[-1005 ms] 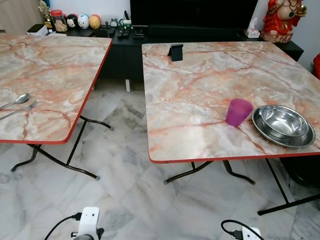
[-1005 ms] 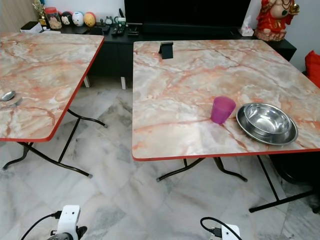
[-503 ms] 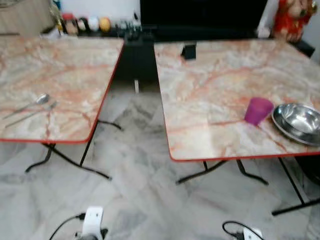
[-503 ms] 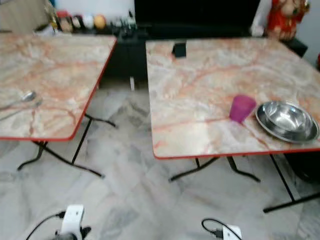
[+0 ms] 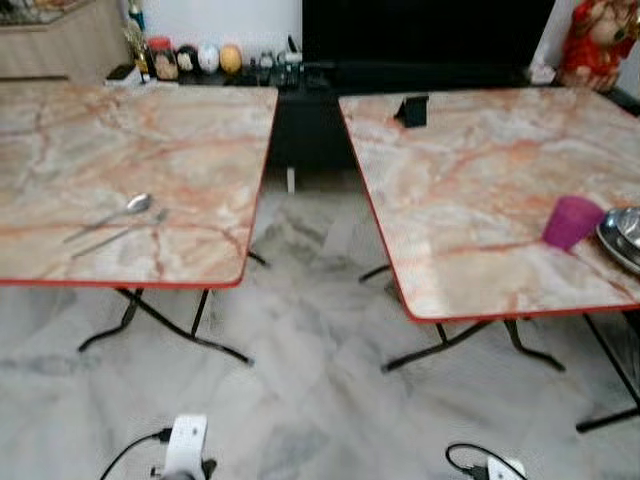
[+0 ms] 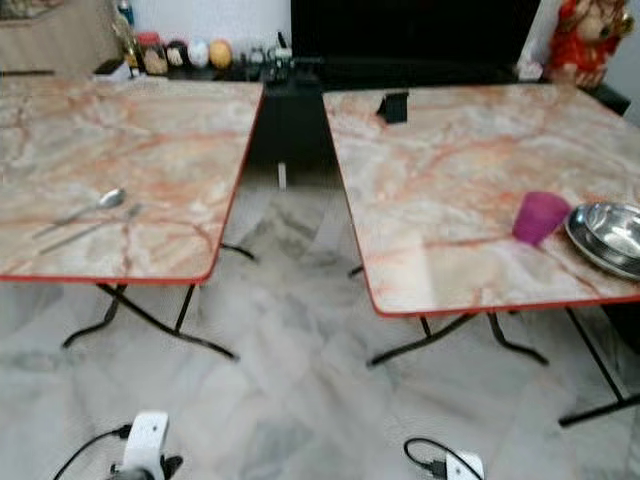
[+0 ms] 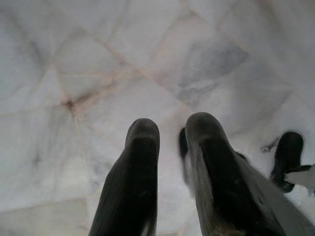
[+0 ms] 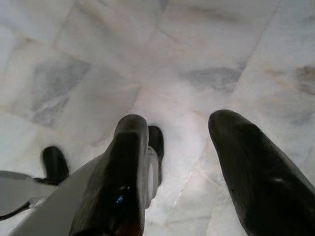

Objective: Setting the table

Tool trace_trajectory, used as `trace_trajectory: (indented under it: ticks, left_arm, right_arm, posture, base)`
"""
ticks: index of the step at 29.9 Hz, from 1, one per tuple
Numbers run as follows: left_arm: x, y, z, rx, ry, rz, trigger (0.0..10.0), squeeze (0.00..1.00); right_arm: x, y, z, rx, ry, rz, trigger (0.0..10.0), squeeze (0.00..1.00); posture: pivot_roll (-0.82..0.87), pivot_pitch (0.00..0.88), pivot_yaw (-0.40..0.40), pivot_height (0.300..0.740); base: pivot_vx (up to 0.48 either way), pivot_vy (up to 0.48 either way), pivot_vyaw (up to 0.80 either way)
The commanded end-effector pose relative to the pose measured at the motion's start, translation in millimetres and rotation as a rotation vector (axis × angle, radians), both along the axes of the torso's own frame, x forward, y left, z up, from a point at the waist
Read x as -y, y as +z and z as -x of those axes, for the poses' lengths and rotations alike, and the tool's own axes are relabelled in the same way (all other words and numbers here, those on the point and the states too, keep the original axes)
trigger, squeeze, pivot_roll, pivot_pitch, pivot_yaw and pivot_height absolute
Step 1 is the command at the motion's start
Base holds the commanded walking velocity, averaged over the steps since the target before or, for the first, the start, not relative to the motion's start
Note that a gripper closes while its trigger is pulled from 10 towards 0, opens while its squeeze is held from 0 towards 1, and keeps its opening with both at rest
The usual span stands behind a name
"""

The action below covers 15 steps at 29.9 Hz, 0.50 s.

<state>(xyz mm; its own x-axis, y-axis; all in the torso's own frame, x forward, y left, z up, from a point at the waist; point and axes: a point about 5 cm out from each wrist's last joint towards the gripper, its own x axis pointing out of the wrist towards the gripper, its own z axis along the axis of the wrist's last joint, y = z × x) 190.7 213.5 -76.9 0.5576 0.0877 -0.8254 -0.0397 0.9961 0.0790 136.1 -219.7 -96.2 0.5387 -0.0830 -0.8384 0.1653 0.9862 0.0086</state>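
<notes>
A spoon (image 5: 127,208) and a fork (image 5: 122,234) lie side by side on the left marble table (image 5: 150,140), near its front edge. On the right marble table (image 5: 470,170) a purple cup (image 5: 571,221) stands beside a steel bowl (image 6: 612,232) that rests in a steel plate. Both arms hang low over the floor. My left gripper (image 7: 172,129) is open with nothing between its fingers, and my right gripper (image 8: 179,122) is open and empty too.
A gap of marble floor (image 5: 310,300) runs between the two folding tables, whose black legs splay out beneath them. A small black stand (image 5: 411,110) sits at the back of the right table. A dark cabinet (image 5: 300,80) with ornaments lines the far wall.
The camera has turned left, so the whole scene has shifted right and is blurred. The spoon, fork, cup and bowl have not moved on their tables.
</notes>
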Motion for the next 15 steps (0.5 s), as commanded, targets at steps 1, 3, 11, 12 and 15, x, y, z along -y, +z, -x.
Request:
trace_trajectory:
  ticks: [1, 3, 11, 12, 15]
  left_arm:
    - [5.4, 0.3, -3.0, -0.001, -0.014, 0.004, 10.0, 0.00]
    - [5.7, 0.2, -3.0, 0.000, -0.011, 0.005, 10.0, 0.00]
    - [5.2, -0.5, -1.4, -0.004, -0.001, 0.005, 10.0, 0.00]
    - [5.2, -0.5, -1.3, -0.004, -0.001, 0.006, 10.0, 0.00]
    - [5.3, -0.7, -1.0, -0.005, 0.001, 0.007, 10.0, 0.00]
  right_arm:
    - [6.9, 0.4, 2.9, -0.008, -0.006, 0.017, 10.0, 0.00]
    - [7.1, 0.5, 2.8, -0.009, -0.005, 0.017, 10.0, 0.00]
    - [8.0, 0.8, 2.4, -0.011, 0.009, 0.020, 10.0, 0.00]
    - [8.1, 0.9, 2.4, -0.011, 0.009, 0.020, 10.0, 0.00]
    - [8.5, 1.0, 2.2, -0.010, 0.009, 0.022, 10.0, 0.00]
  posture:
    - [-0.02, 0.000, -0.024, 0.740]
    - [-0.02, 0.000, -0.024, 0.740]
    - [-0.01, 0.000, -0.031, 0.740]
    - [-0.01, 0.000, -0.031, 0.740]
    - [-0.01, 0.000, -0.033, 0.740]
  base:
    - [0.000, 0.322, 0.00]
    - [0.000, 0.326, 0.00]
    - [0.000, 0.320, 0.00]
    - [0.000, 0.319, 0.00]
    - [0.000, 0.319, 0.00]
